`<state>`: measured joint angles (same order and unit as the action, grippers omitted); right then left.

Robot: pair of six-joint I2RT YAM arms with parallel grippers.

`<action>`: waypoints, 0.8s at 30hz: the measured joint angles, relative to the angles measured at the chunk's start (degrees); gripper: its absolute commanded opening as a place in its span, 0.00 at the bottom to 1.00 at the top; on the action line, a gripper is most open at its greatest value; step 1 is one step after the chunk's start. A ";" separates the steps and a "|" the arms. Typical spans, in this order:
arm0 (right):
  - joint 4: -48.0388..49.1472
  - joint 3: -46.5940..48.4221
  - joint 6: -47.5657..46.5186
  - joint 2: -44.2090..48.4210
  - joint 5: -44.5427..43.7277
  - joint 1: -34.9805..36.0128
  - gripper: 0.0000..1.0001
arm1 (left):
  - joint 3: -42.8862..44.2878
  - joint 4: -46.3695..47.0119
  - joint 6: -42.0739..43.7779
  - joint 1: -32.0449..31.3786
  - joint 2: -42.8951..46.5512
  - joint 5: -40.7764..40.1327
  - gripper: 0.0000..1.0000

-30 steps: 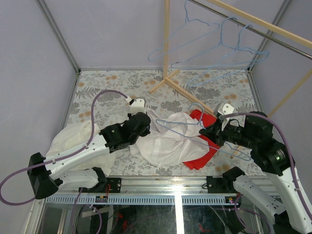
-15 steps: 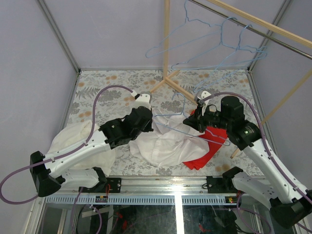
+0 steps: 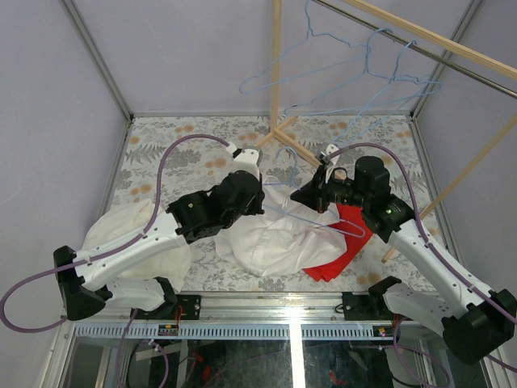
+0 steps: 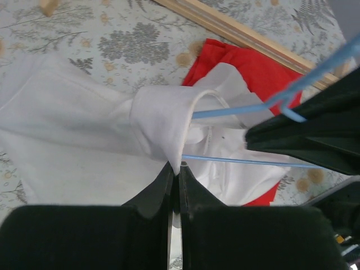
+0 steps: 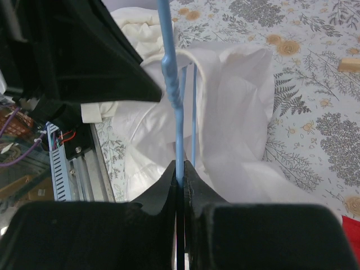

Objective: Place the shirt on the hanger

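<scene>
The white shirt lies bunched at the table's near middle, partly over a red cloth. My left gripper is shut on a lifted fold of the shirt, near its neck opening; its own view shows the fingertips pinching the fabric. My right gripper is shut on a light blue wire hanger, and in its own view the wire runs up from the closed tips. One hanger arm pokes into the held fold. The two grippers are close together.
A creamier off-white garment lies at the left under my left arm. A wooden rack stands at the back, with more blue hangers on its rail. A wooden bar runs behind the red cloth.
My right gripper has swung left and farther back with the hanger, up to the left gripper. My left gripper has carried the shirt fold a little farther back and right.
</scene>
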<state>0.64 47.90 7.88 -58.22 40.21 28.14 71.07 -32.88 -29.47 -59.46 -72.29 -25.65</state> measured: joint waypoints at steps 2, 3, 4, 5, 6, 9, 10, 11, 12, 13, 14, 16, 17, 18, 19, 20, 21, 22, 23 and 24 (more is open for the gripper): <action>2.34 -1.22 1.57 -0.02 -0.04 0.04 0.00 | 1.60 -0.15 0.00 -1.64 -1.55 0.00 0.00; 3.72 -1.90 2.49 -0.02 -0.04 0.07 0.00 | 2.23 -0.20 0.00 -2.29 -2.14 0.00 0.00; 4.96 -2.49 3.30 -0.02 -0.07 0.11 0.00 | 2.99 -0.33 0.00 -2.99 -2.75 -0.04 0.00; 6.45 -3.19 4.33 -0.02 -0.07 0.17 0.00 | 3.93 -0.46 0.00 -3.65 -3.39 -0.07 0.00; 7.96 -3.80 5.25 -0.02 -0.07 0.31 0.00 | 4.92 -0.55 0.00 -4.24 -3.98 -0.07 0.00; 12.83 -5.84 8.22 -0.02 -0.11 0.74 0.00 | 7.48 -0.57 0.02 -5.42 -5.11 -0.17 0.00; 14.23 -6.47 9.01 -0.02 -0.15 0.85 0.00 | 8.17 -0.68 0.04 -5.62 -5.35 -0.22 0.00; 16.31 -7.39 10.12 -0.02 -0.31 1.03 0.00 | 8.96 -0.74 0.13 -5.84 -5.60 -0.26 0.00; 18.45 -8.41 11.19 -0.02 -0.57 1.14 0.00 | 9.94 -0.98 0.26 -6.14 -5.95 -0.33 0.00; 20.63 -9.51 12.37 0.00 -0.87 1.27 0.00 | 10.62 -1.07 0.37 -6.36 -6.19 -0.35 0.00; 22.45 -10.40 13.40 -0.02 -1.40 1.38 0.00 | 11.67 -1.27 0.57 -6.73 -6.56 -0.39 0.00; 25.59 -11.74 15.13 0.00 -2.12 1.44 0.00 | 13.29 -1.44 0.85 -7.32 -7.17 -0.52 0.00; 27.30 -12.26 16.09 0.00 -2.49 1.46 0.00 | 14.32 -1.55 1.03 -7.74 -7.52 -0.63 0.00; 28.70 -12.57 16.76 0.04 -2.91 1.49 0.00 | 14.86 -1.60 1.09 -8.04 -7.72 -0.76 0.00; 30.03 -12.74 17.49 0.17 -3.28 1.51 0.00 | 15.69 -1.90 1.22 -8.39 -7.93 -0.90 0.00; 31.23 -12.81 18.05 0.42 -3.61 1.51 0.00 | 16.22 -2.08 1.29 -8.59 -8.02 -0.96 0.00; 32.70 -12.83 18.82 0.94 -4.09 1.51 0.00 | 17.16 -2.58 1.42 -8.85 -8.20 -1.14 0.00; 33.40 -12.83 19.17 1.31 -4.42 1.53 0.00 | 17.66 -2.84 1.51 -9.01 -8.22 -1.20 0.00; 34.49 -12.83 19.71 1.97 -4.87 1.53 0.00 | 18.34 -3.19 1.62 -9.20 -8.22 -1.27 0.00; 35.63 -12.83 20.20 2.73 -5.22 1.55 0.00 | 19.02 -3.48 1.84 -9.38 -8.22 -1.36 0.00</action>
<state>36.27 35.07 28.08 -55.48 34.98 29.69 90.08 -36.36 -27.64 -68.84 -80.51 -27.00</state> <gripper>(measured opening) 0.070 0.011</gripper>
